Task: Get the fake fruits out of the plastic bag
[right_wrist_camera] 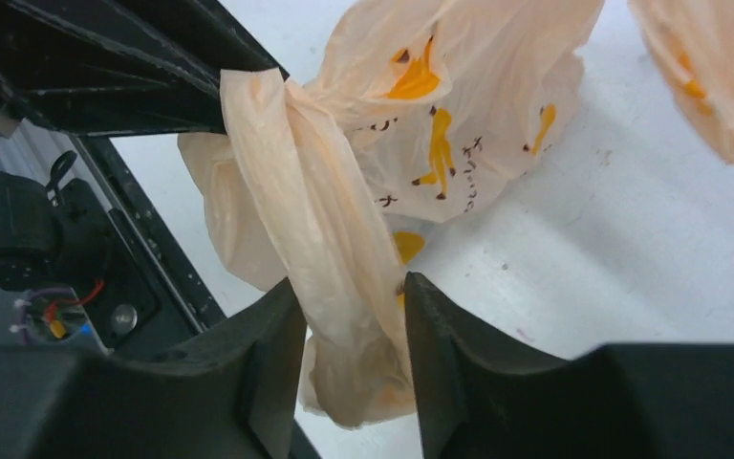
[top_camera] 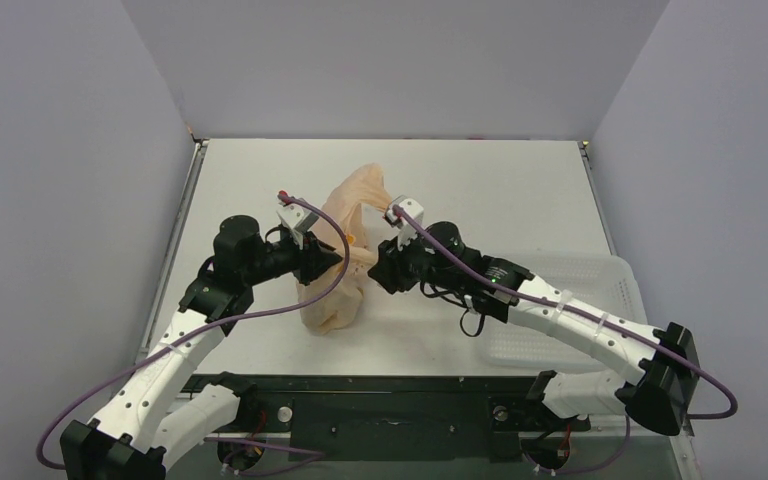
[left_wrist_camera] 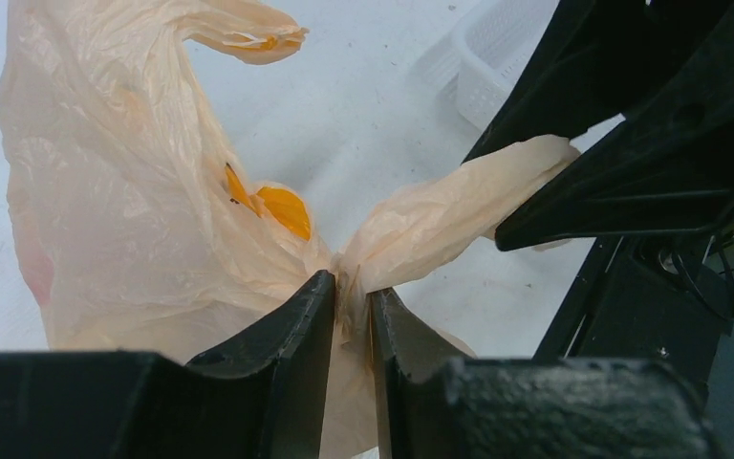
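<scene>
Step in hand: getting the plastic bag point(top_camera: 345, 265) open, no fruit out yet. Bag sits slumped mid-tabletop point(top_camera: 480, 190) btwn the two arms, one handle loop sticking up at its far side.

L jaws: clenched on a twisted strand of bag film. In the L wrist view the film is pinched in a narrow slot btwn them. R jaws: wider apart, but the same strand runs down btwn them and fills the gap, so it reads as grasping the film too, prob less firmly than L. Both grips are on one bunched strand and close together, w/ a short stretch of film taut btwn them.

Fake fruits: none seen on the tabletop or in either jaws, so I judge they're inside the bag. Film is translucent but too crinkled to make out shapes; orange-yellow patches are the banana print.

White perforated tray point(top_camera: 600, 290) lies beside the R arm, apart from the bag.

Next move, as I judge it: the strand looks like a gathered neck or handle, so the mouth must be spread first. One side should hold firm while the other pulls away or regrips on a single layer at the rim. Pull slow, since thin film may slip or tear. If both grip the same layers, pulling only tightens the twist. Once there's an opening, one jaws keeps it wide and the other reaches in.
</scene>
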Robot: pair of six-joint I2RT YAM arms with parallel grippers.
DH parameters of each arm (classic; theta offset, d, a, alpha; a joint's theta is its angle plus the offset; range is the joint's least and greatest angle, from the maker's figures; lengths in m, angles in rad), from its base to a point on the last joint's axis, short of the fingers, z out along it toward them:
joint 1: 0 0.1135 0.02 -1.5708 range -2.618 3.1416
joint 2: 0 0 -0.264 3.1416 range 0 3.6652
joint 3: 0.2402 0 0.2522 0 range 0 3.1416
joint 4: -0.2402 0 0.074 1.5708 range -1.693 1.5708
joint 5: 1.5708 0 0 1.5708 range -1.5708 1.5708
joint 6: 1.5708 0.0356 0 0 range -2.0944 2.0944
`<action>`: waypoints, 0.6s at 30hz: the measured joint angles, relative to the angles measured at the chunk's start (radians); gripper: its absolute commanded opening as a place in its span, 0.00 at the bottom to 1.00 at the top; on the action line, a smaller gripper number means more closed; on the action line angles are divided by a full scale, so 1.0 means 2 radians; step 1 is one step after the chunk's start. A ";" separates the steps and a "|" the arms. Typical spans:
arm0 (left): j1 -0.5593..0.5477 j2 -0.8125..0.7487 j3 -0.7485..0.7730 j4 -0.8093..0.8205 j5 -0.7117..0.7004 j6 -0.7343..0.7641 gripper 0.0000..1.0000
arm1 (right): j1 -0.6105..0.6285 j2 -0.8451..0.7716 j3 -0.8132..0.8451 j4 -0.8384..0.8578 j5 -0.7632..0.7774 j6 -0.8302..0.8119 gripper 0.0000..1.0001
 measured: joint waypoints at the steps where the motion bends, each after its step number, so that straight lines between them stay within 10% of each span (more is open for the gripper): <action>1: 0.000 0.000 0.000 0.000 0.000 0.000 0.25 | 0.006 0.006 0.000 -0.006 0.007 -0.002 0.05; 18: 0.000 0.080 0.137 -0.016 -0.048 -0.081 0.42 | 0.035 -0.056 -0.072 0.007 0.023 0.033 0.00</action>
